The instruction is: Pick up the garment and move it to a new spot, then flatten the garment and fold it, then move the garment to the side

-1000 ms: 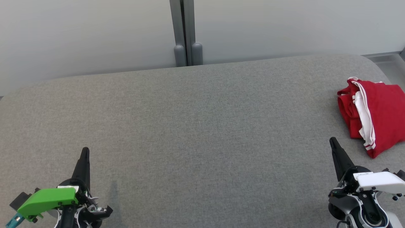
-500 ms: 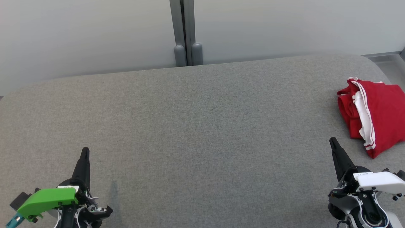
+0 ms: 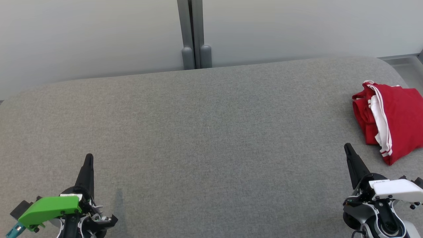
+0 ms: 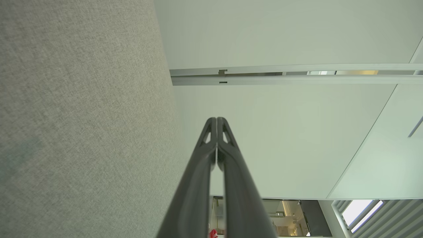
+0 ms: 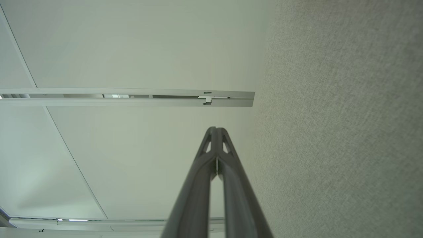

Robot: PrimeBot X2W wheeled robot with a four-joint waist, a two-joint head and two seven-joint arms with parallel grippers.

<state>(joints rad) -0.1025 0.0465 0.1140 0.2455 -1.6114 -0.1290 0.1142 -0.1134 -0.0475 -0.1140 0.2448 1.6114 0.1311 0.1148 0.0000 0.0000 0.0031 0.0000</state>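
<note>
Garment [image 3: 393, 120]: red, white-striped, folded at grey cushion's [image 3: 211, 132] right edge. Left gripper [image 3: 88, 158], right gripper [image 3: 347, 148]: jaws pressed together, empty. Task seemingly complete; next, nothing beyond resting.

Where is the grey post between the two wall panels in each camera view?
Head view: the grey post stands upright at top centre, behind the fabric surface's far edge.
Left wrist view: it lies sideways across the upper right.
Right wrist view: it lies sideways across the upper left.
Shared landmark: the grey fabric surface, which the post meets in every view.
</note>
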